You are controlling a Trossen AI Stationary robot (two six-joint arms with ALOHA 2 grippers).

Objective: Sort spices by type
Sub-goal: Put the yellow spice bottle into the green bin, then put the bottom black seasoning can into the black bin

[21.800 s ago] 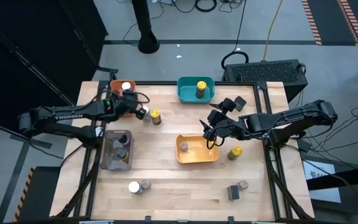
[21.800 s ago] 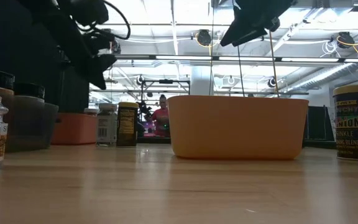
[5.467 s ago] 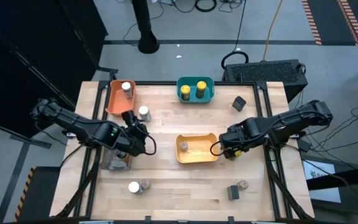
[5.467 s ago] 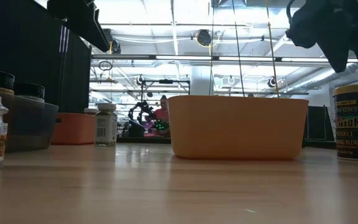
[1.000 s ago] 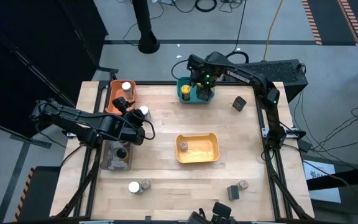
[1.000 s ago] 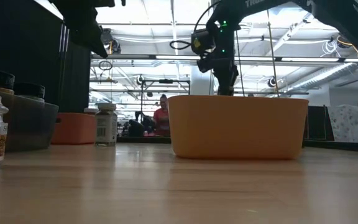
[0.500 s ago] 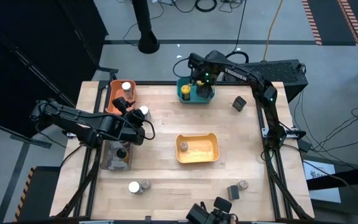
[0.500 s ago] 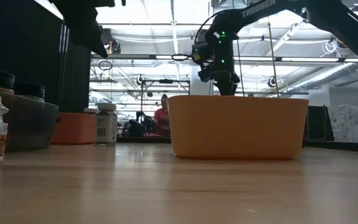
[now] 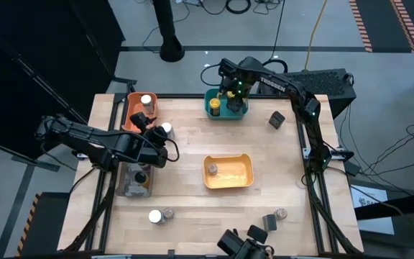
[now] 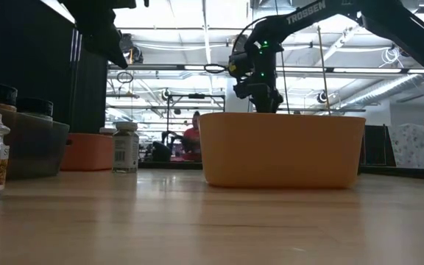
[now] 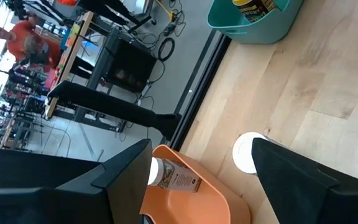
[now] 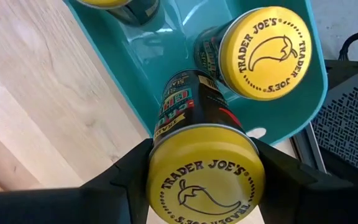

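Note:
My right gripper (image 9: 233,99) is over the teal bin (image 9: 212,108) at the table's far edge, shut on a yellow-lidded spice jar (image 12: 204,177). Two more yellow-lidded jars (image 12: 267,53) stand in that bin. My left gripper (image 11: 204,186) hangs open at the left, above a white-lidded jar (image 11: 248,152) that stands on its base on the table beside the orange bin (image 9: 131,115). A white-lidded jar (image 11: 173,177) stands in the orange bin. Other jars sit in the yellow bin (image 9: 230,181) and the grey bin (image 9: 126,188). My right gripper pinches the jar at its top end, one finger (image 12: 129,171) on each side of the yellow lid's rim (image 12: 160,162). The fingers point down from above. The jar hangs below them, slightly tilted, its base over the teal bin's floor (image 12: 160,56); whether it touches, I cannot tell.
Two jars (image 9: 161,215) stand near the front left, a jar and a dark block (image 9: 274,219) near the front right. A dark block (image 9: 276,119) lies at the far right. A dark object (image 9: 244,246) shows at the near edge. Bare wood lies around the yellow bin.
My right gripper has moved from beside the yellow bin to over the teal bin and sunk lower, with the yellow-lidded jar now between its fingers. The dark object at the near edge has come into view.

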